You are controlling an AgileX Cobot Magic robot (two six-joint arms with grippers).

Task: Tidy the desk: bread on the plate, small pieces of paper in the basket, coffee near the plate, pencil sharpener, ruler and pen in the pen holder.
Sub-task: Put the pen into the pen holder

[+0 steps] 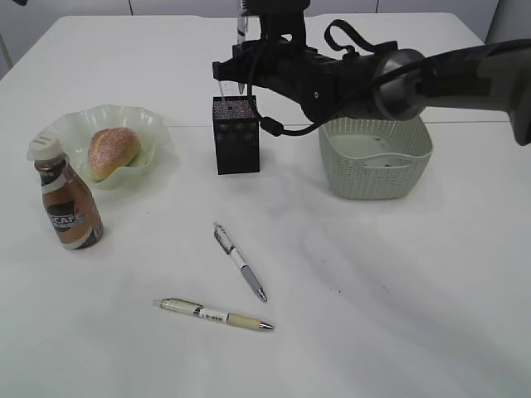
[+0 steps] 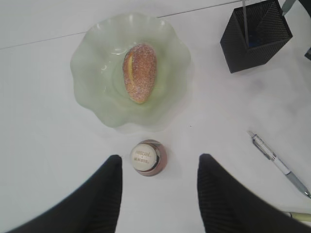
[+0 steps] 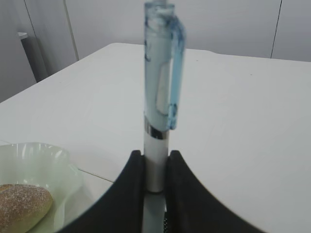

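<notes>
Bread on plate [image 1: 149,124]; right end effector [image 3: 155,167] pinching pen [image 3: 160,87] over pen holder [image 1: 236,137].

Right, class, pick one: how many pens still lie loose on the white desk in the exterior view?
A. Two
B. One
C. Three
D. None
A: a grey-and-white pen and a cream pen lie on the desk, while a third, blue-clipped pen is upright in the right gripper above the pen holder.
</notes>
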